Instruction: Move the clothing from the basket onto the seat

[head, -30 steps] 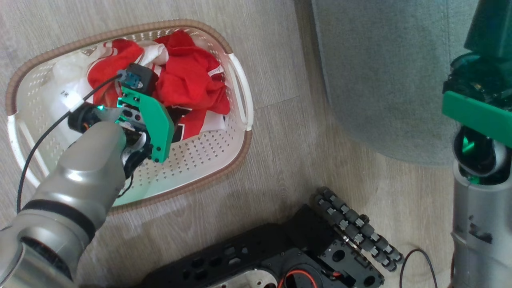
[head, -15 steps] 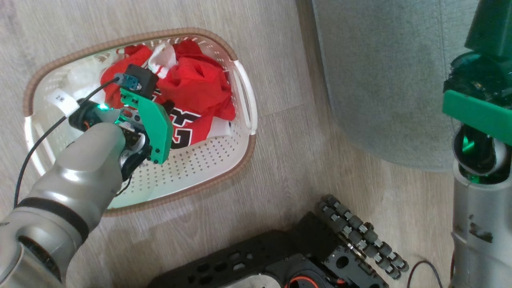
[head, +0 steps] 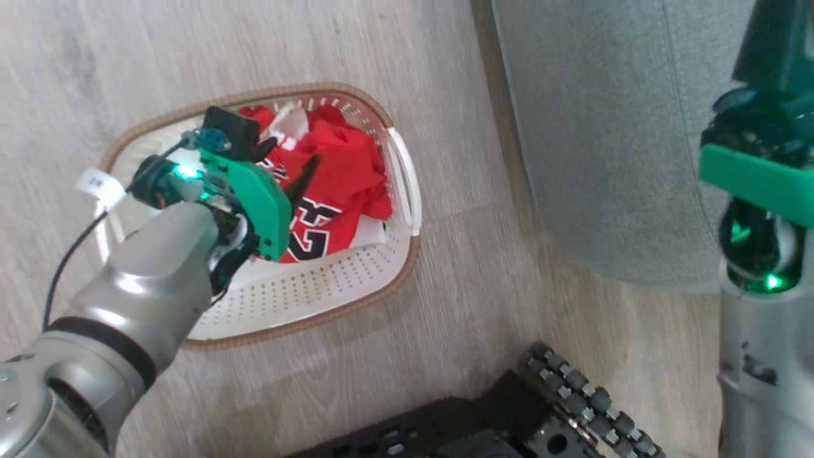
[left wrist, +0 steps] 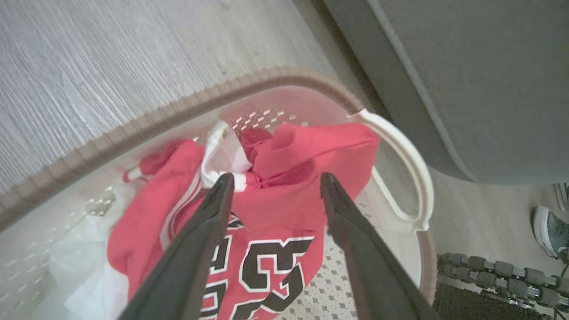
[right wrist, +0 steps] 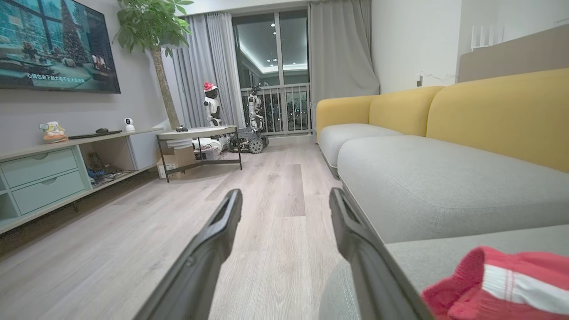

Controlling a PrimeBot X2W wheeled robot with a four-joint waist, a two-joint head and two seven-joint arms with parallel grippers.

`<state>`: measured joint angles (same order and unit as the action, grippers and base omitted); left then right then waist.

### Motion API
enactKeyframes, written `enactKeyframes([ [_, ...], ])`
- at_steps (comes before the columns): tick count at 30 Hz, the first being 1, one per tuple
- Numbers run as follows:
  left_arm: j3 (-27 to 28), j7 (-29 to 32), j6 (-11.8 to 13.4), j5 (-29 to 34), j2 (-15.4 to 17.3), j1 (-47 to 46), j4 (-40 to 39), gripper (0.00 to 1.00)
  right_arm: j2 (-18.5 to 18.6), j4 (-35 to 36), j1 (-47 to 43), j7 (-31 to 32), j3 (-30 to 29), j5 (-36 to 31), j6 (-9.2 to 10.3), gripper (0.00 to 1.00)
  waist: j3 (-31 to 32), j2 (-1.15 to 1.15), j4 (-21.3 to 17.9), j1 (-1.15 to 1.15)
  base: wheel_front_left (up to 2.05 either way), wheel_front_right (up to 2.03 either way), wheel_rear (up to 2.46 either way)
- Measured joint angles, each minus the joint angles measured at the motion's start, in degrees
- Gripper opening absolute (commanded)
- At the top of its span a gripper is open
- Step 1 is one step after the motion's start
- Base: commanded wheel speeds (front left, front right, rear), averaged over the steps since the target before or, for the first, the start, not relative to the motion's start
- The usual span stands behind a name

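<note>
Plainly, the left gripper had just let go of the clothing in the basket and was drawing away. From the head view, the basket sat on the wooden floor in the left half of the frame, with the clothing heaped in its upper right end and the "23" lettering face up. The left gripper hung over that heap, its two dark fingers spread wide with nothing between them. The seat filled the upper right of the frame, well apart from the basket across a strip of floor.

From the left wrist view, both fingers rose from the bottom edge and straddled the red jersey. Their tips sat by a white-trimmed fold near the middle of the frame, though I could not tell whether they touched the cloth. White fabric lay at the lower left, and a shoe showed at the right edge.

From the right wrist view, the right gripper stood wide apart and empty, pointing down the room. A red garment with white trim already lay on the grey cushion at the lower right.

I judged the next move to be a further lift away from the pile with the left gripper empty. That would leave the jersey in the basket.
</note>
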<state>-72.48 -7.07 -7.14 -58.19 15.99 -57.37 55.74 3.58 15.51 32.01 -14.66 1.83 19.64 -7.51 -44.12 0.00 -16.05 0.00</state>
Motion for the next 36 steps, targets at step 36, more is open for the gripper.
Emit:
enactKeyframes([
  [36,27.95,-7.38,9.94,12.44,5.09,24.16,-31.58,1.0,4.58,-12.44,-21.69,0.02,-3.24,1.72,0.01,1.0,29.64,0.01,14.62,0.0,0.0,0.0,0.0],
])
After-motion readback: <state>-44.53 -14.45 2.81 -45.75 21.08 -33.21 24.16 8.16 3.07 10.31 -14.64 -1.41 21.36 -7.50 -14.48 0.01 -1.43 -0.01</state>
